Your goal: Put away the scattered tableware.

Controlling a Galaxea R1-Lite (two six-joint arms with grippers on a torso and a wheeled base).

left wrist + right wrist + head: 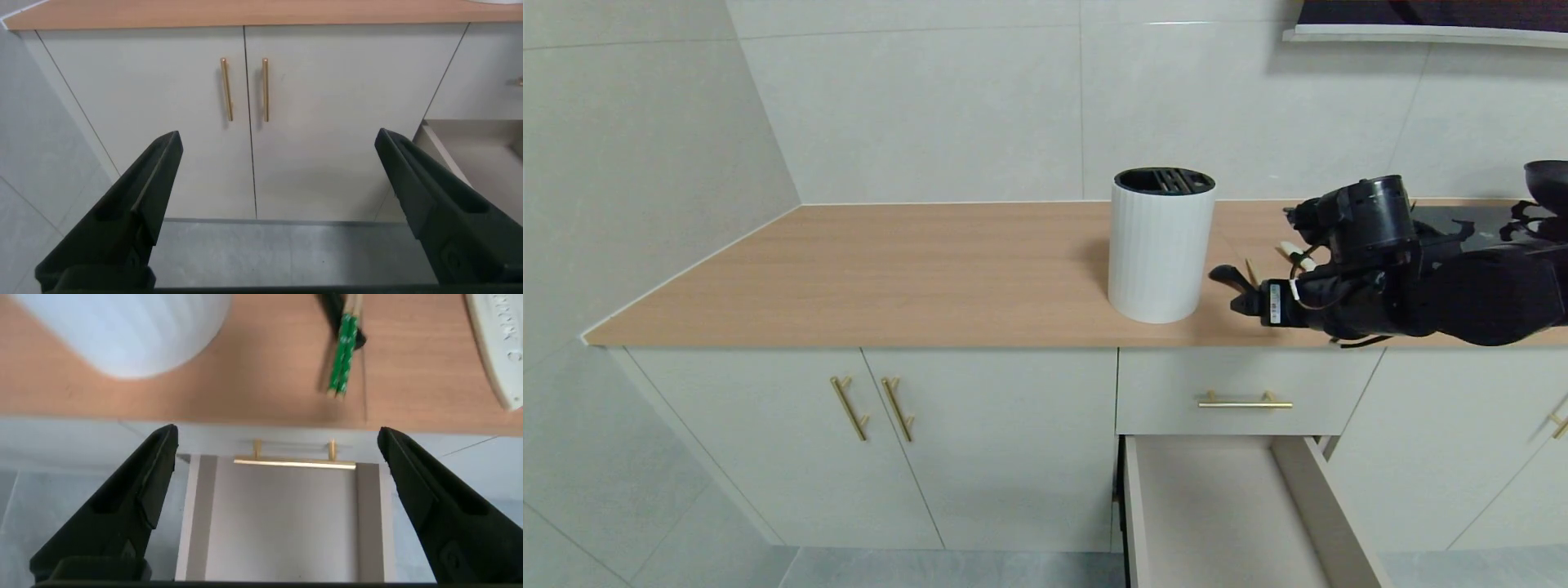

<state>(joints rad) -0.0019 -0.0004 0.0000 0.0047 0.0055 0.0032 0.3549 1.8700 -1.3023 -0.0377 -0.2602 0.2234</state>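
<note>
Slim green-banded chopsticks (343,355) on pale wooden tabletop (245,384): probably light, stiff and roll-prone, best pinched mid-length; right pincer (276,434) gapes wide, empty.

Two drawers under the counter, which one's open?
The lower drawer: it is pulled out, with its bare inside showing. The upper drawer, the one with the horizontal gold handle, sits flush and shut.

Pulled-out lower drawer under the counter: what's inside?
Pulled-out beige drawer: only plain floor and side walls visible, no tableware. Its back is covered by the closed drawer above; its front end is out of frame.
</note>
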